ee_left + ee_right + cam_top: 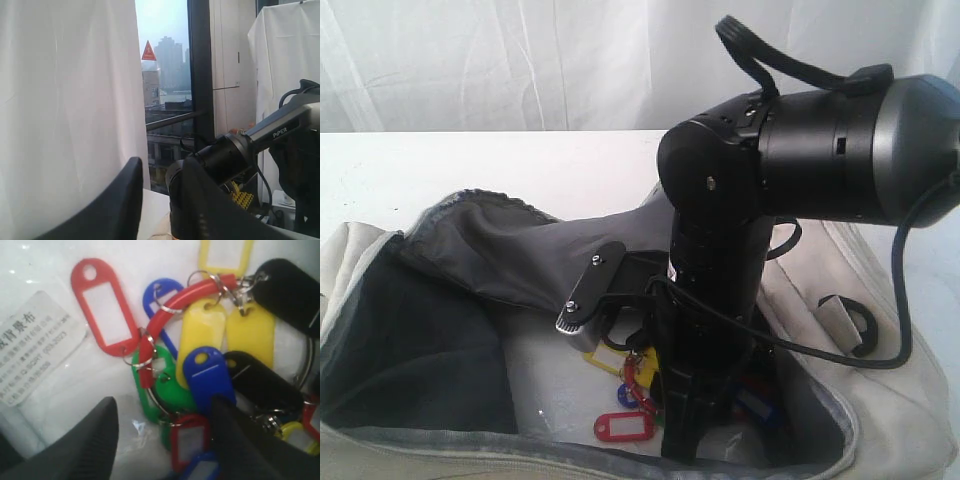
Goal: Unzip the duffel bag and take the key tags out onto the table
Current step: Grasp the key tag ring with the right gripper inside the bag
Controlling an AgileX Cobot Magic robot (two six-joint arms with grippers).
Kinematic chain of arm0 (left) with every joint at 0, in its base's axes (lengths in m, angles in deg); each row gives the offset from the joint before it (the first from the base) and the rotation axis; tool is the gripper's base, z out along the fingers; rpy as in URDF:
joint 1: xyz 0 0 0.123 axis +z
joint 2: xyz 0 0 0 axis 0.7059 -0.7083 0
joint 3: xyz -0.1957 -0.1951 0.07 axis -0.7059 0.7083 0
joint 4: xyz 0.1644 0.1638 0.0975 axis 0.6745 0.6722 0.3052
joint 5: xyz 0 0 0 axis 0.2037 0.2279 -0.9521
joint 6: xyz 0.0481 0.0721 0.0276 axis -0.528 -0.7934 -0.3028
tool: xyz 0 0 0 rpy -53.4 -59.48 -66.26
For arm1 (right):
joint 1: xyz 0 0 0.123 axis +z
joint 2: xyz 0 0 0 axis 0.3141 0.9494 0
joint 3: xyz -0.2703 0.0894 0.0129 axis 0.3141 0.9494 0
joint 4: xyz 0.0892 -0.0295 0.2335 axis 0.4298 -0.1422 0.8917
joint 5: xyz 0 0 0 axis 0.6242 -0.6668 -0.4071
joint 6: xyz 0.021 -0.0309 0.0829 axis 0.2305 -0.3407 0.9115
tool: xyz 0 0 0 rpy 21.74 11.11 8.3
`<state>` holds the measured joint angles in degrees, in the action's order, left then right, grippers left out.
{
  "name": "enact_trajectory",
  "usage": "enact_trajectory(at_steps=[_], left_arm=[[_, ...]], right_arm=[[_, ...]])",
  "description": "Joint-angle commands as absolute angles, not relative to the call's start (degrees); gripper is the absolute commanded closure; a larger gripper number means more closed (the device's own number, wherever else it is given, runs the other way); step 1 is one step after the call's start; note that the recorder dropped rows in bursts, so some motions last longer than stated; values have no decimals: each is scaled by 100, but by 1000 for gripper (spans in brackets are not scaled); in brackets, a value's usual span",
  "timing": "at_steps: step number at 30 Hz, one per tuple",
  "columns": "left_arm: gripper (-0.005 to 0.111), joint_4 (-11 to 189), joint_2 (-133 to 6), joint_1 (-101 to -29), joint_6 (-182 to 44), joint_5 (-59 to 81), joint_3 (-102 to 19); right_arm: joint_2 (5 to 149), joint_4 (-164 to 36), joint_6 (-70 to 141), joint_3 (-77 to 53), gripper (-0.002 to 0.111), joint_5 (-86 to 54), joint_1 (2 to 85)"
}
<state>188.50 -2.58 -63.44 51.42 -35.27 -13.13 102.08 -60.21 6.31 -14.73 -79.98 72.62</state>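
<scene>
Exterior view: white table [470, 170] under open duffel bag [905, 400], white curtain [520, 60] behind.

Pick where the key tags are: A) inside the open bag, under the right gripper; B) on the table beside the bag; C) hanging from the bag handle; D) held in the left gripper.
A: the key tags lie inside the unzipped bag, with the right gripper open over them.

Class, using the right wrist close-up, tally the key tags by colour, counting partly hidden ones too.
red key tags: 3
blue key tags: 3
yellow key tags: 4
black key tags: 2
green key tags: 2
total: at least 14, since several overlap
</scene>
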Motion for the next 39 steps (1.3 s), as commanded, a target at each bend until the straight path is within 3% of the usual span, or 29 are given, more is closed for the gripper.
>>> enact_trajectory(at_steps=[1,10,28,30,37,39], left_arm=[[74,18894,-210,-6332,5154,-3605,-1346],[74,18894,-210,-6332,5154,-3605,-982],[82,18894,-210,-6332,5216,-3605,-827],[82,18894,-210,-6332,5205,-3605,-827],[82,18894,-210,-6332,5192,-3605,-827],[82,18894,-210,-6332,5192,-3605,-827]], right_arm=[[10141,-6003,776,-1448,55,-7611,7250],[10165,-5989,835,-1438,48,-6495,7250],[11228,-6003,826,-1438,46,-6849,7250],[11275,-6003,826,-1438,52,-6849,7250],[11122,-6108,798,-1572,100,-7501,7250],[10986,-6108,785,-1664,104,-7739,7250]])
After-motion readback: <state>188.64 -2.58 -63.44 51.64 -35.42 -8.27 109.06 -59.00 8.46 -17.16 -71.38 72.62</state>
